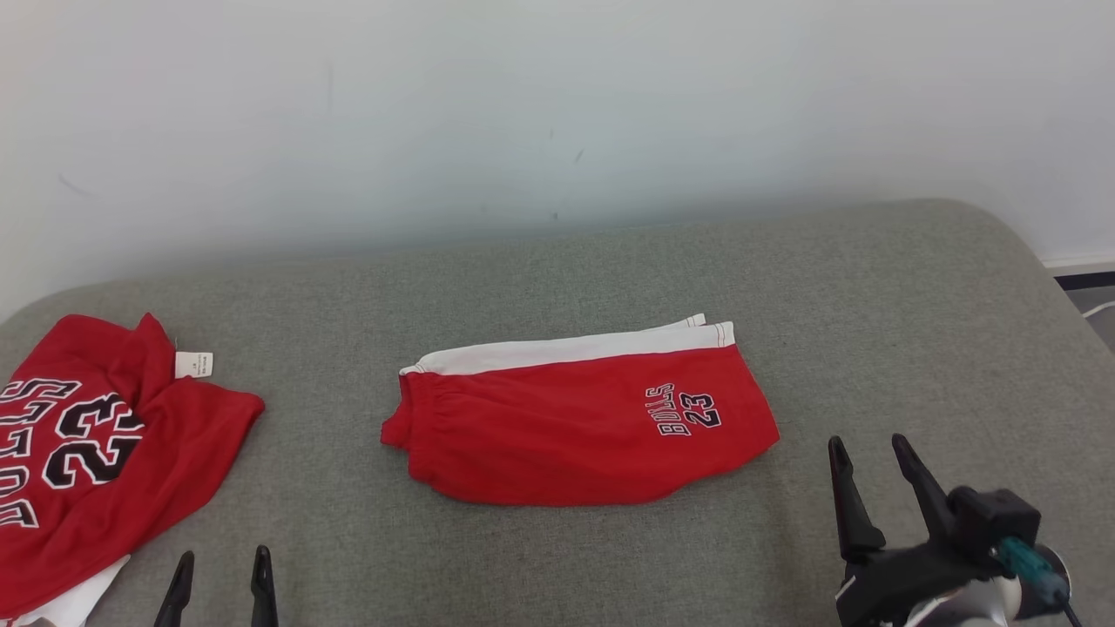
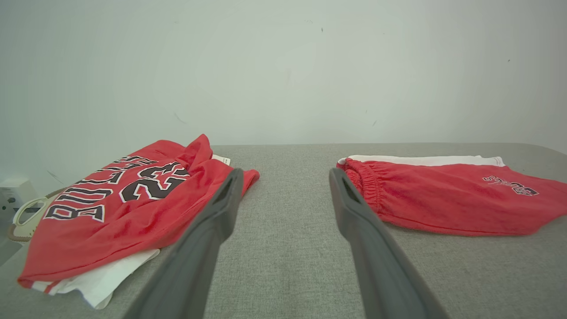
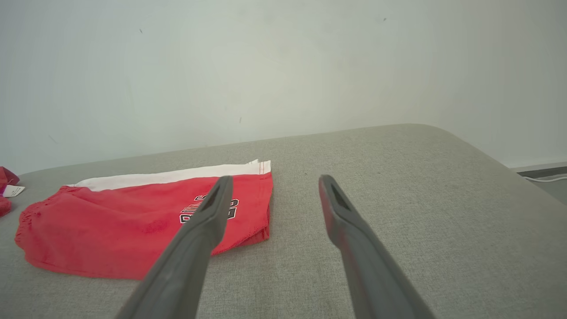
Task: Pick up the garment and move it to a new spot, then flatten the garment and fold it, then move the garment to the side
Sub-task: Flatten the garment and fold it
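Observation:
Red shorts (image 1: 566,427) with a white band and "BULLS 23" print lie flat and folded at the middle of the grey padded surface (image 1: 557,279). They also appear in the left wrist view, shorts (image 2: 443,204), and the right wrist view, shorts (image 3: 124,226). A red "BULLS 23" jersey (image 1: 104,453) lies rumpled at the far left over something white. My left gripper (image 1: 223,557) is open at the bottom left, between the jersey (image 2: 115,208) and the shorts, touching neither. My right gripper (image 1: 868,444) is open just right of the shorts' printed end, with nothing between its fingers.
A pale wall runs behind the surface. The surface rounds off at the right, where floor and a white cable (image 1: 1093,305) show. Beyond the left edge sits a white socket and a cream object with brown trim. Bare grey fabric lies right of the right gripper (image 3: 275,179).

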